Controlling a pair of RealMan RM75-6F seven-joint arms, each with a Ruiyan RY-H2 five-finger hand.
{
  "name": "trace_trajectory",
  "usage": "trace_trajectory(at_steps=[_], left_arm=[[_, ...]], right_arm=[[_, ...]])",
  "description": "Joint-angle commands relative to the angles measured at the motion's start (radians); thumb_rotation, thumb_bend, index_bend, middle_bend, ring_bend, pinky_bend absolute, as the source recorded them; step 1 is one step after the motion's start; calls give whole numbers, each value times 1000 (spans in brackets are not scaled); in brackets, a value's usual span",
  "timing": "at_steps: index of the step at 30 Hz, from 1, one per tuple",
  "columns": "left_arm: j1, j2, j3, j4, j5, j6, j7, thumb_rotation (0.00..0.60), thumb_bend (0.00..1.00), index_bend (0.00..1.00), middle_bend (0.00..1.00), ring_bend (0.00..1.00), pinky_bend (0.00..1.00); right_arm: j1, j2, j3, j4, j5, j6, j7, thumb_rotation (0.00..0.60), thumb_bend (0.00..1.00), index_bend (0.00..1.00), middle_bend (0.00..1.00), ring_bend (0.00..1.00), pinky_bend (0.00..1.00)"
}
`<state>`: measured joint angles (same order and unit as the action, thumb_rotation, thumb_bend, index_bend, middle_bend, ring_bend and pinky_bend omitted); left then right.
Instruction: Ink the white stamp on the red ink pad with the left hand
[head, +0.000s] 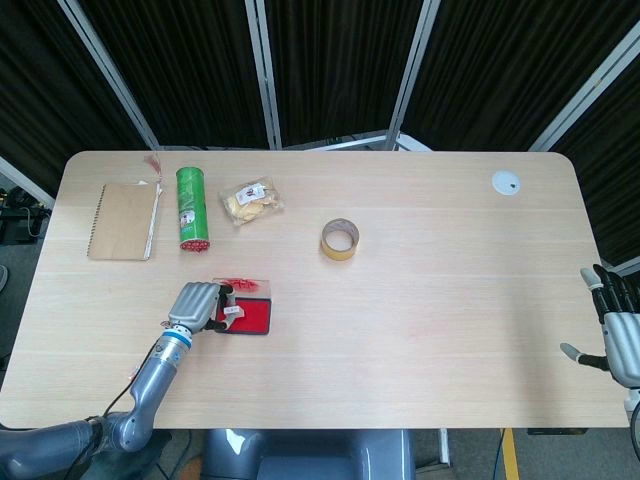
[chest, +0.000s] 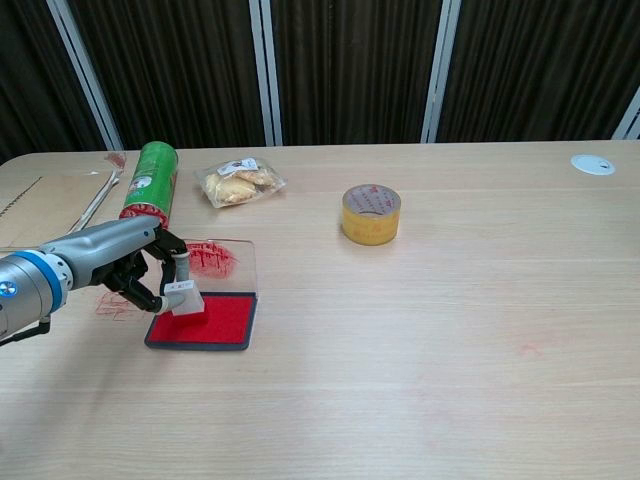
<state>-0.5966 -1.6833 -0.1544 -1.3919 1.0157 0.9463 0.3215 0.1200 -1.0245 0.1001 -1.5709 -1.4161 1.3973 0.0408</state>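
Pressing one white stamp (chest: 184, 296), one red ink pad (chest: 205, 322)

A silver-grey metal left hand (chest: 128, 262) with black finger segments joins a rounded grey forearm through a blue-and-white wrist band, a thin dark cable trailing beneath. The right hand (head: 617, 330) shows pale grey casing and dark finger segments.

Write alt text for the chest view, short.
The robot's left hand holds a white stamp on a red ink pad near the wooden table's left edge. Behind lie a green can, a snack bag and a tape roll.
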Motion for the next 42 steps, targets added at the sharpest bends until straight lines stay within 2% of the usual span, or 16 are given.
trace_trajectory(at_steps=[1, 14, 20, 26, 33, 42], left_arm=[[-1, -4, 3, 7, -2, -2, -1, 600, 536, 605, 567, 904, 953], [-2, -3, 4, 8, 4, 9, -9, 600, 534, 605, 568, 903, 952], [1, 35, -10, -51, 23, 38, -15, 600, 535, 605, 569, 904, 952], [13, 114, -22, -138, 24, 62, -12, 600, 535, 606, 569, 904, 952], [43, 203, 0, -176, 6, 65, -17, 600, 535, 605, 568, 902, 950], [78, 252, 45, -125, 7, 35, -72, 600, 535, 603, 565, 898, 945]], right_arm=[[0, 0, 0, 0, 0, 0, 1, 600, 0, 0, 0, 0, 0], [0, 2, 0, -1, 0, 0, 5, 600, 0, 0, 0, 0, 0], [-1, 2, 0, -2, -2, 2, 6, 600, 0, 0, 0, 0, 0], [-2, 3, -2, -7, -7, 5, 6, 600, 0, 0, 0, 0, 0], [-5, 6, -4, -14, -14, 11, 4, 600, 0, 0, 0, 0, 0], [-5, 5, -8, -20, -19, 13, -7, 600, 0, 0, 0, 0, 0]])
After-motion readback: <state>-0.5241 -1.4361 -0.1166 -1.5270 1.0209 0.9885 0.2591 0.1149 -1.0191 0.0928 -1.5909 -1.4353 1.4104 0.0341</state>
